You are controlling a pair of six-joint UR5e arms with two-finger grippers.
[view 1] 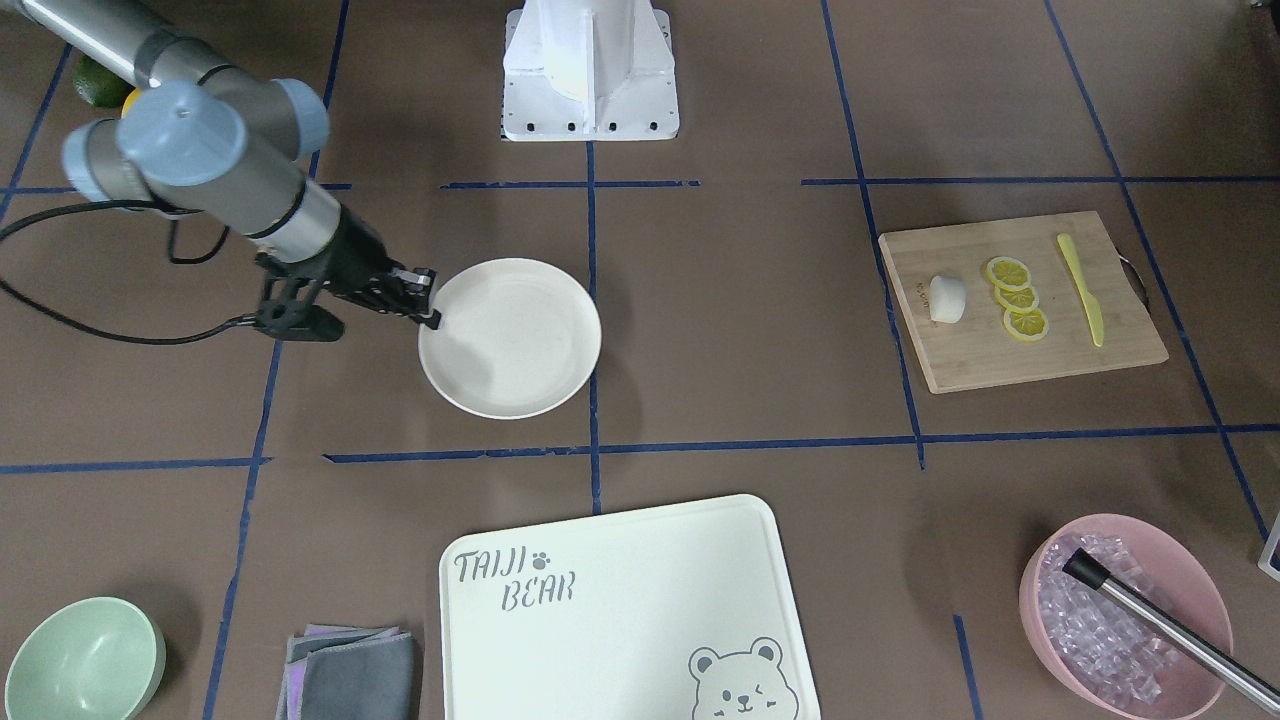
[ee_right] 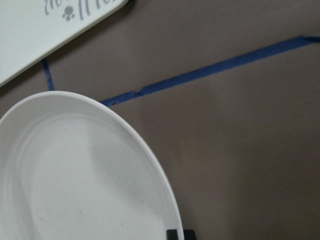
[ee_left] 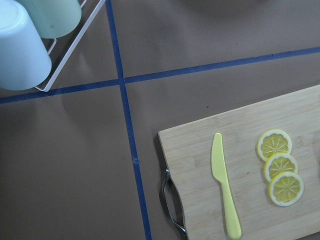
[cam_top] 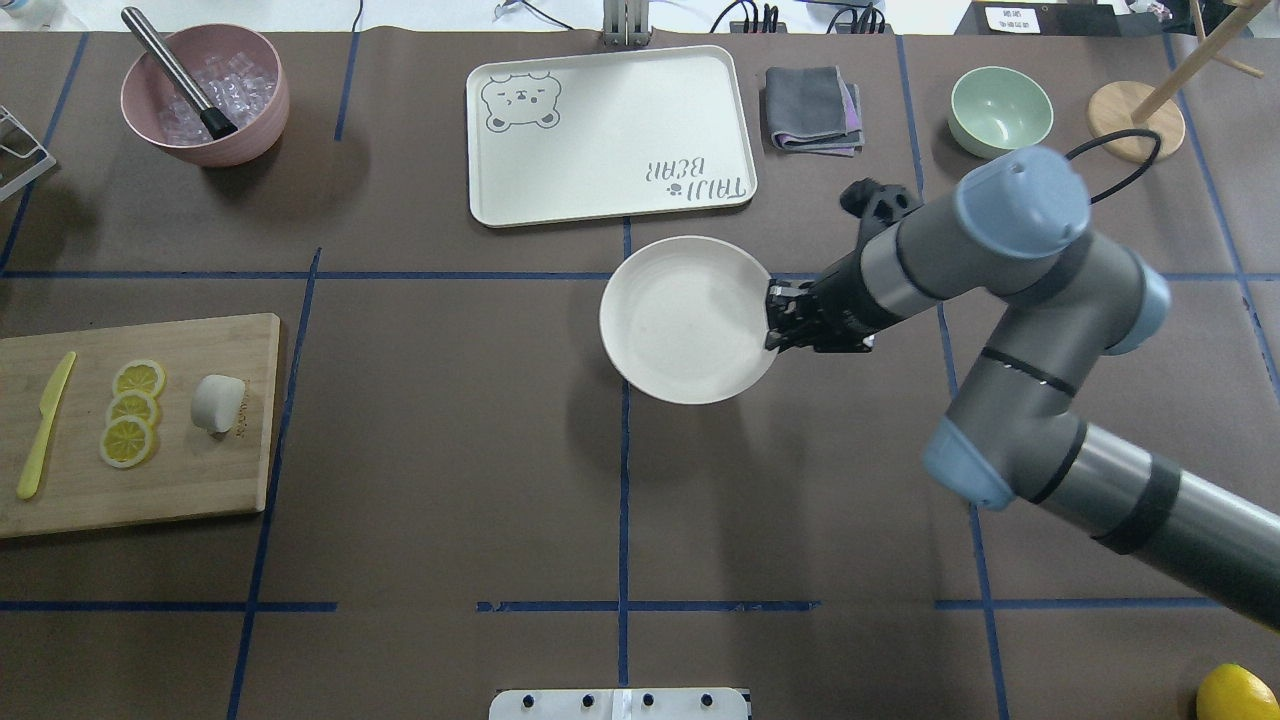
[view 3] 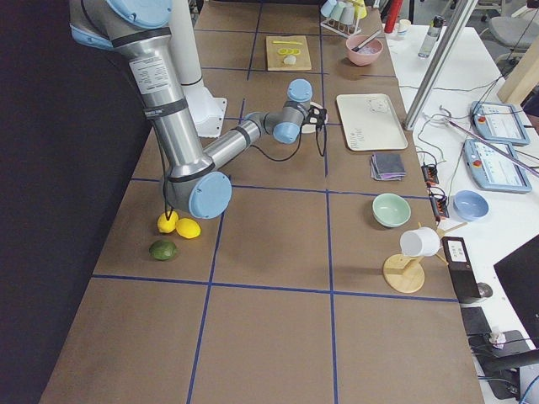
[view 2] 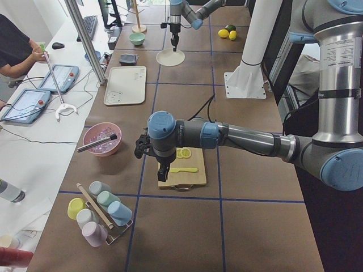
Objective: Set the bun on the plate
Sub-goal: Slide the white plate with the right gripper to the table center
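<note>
Right gripper [cam_top: 772, 322] at plate [cam_top: 672, 330] rim; bun [cam_top: 218, 403] on board [cam_top: 200, 478].

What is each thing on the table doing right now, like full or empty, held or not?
bun, lying on the cutting board, not held.
plate, empty, right way up.
right gripper, at the plate's rim; shut on it.
left gripper, hanging by the cutting board; open or shut unclear.
pink bowl, holding ice and a metal tool.
green bowl, empty.
tray, empty.
cloth, folded.

brown table [cam_top: 450, 500] holds tray [cam_top: 610, 140], cutting board [cam_top: 180, 490], cloth [cam_top: 812, 108].
</note>
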